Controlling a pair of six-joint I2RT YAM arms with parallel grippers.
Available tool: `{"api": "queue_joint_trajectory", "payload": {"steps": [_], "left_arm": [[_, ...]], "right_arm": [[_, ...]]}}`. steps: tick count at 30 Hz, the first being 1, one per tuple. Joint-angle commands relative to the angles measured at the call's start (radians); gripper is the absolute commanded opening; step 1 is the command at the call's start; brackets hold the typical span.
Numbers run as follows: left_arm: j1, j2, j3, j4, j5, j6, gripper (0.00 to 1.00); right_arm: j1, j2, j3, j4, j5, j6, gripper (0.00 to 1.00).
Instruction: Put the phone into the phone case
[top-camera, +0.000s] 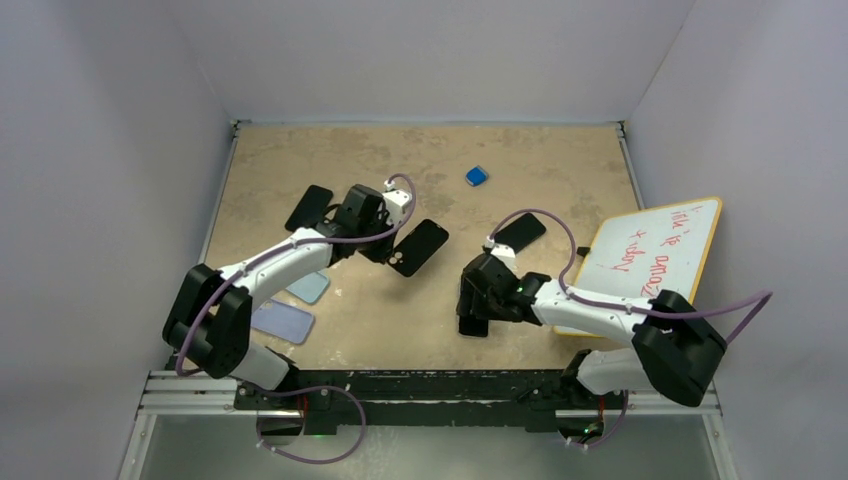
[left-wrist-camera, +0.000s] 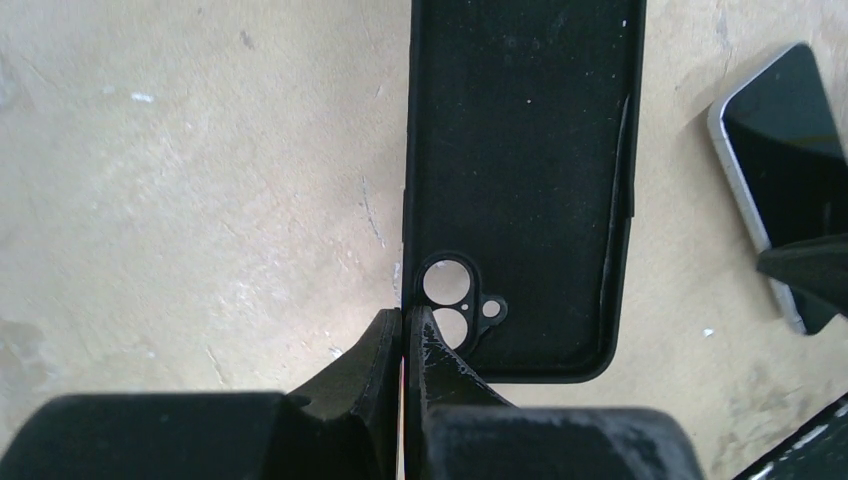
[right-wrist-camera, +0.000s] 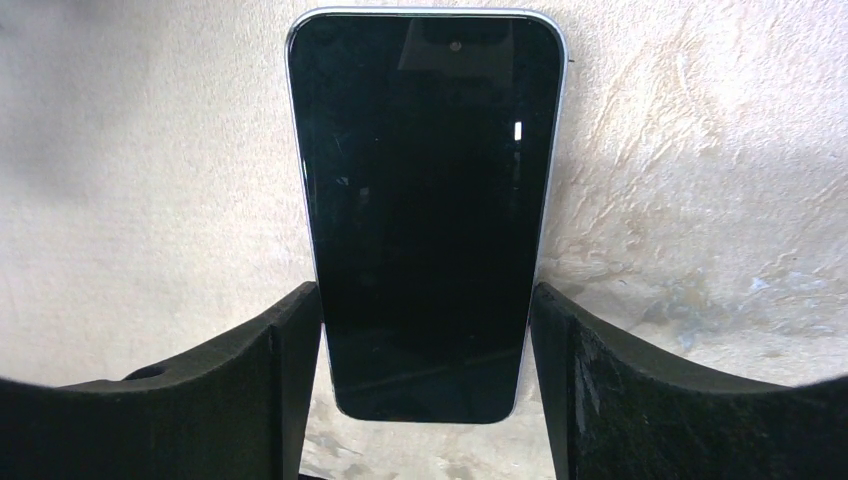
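Note:
The black phone case lies open side up, camera cutout nearest my fingers; in the top view the case sits left of centre. My left gripper is shut on the case's left wall beside the cutout, and shows in the top view. The phone, dark screen up with a silver rim, is between my right gripper's fingers, which press its two long sides near its lower end. In the top view the right gripper is near the table's centre front and mostly hides the phone.
The phone lies right of the case, also in the left wrist view. A whiteboard with red writing lies at right. A small blue object is at the back. A black case, a light blue case and a lavender case lie at left.

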Motion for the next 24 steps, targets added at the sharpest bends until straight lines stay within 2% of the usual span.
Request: {"api": "queue_joint_trajectory", "payload": {"steps": [1,8,12,18,24], "left_arm": [[0.004,0.037,0.068,-0.059,0.074,0.219,0.00],[0.003,0.130,0.065,-0.101,0.036,0.346,0.00],[0.003,0.159,0.055,-0.123,0.085,0.437,0.00],[0.002,0.076,-0.047,-0.029,0.190,0.587,0.00],[-0.002,0.084,-0.039,-0.040,0.281,0.739,0.00]], "right_arm": [[-0.004,-0.057,-0.019,0.009,0.005,-0.113,0.69],[-0.004,-0.080,-0.028,-0.016,0.011,-0.170,0.67],[-0.004,-0.093,-0.025,-0.030,0.012,-0.192,0.67],[-0.004,-0.166,-0.061,0.000,0.022,-0.221,0.66],[-0.004,-0.219,-0.085,0.004,0.031,-0.236,0.66]]}}
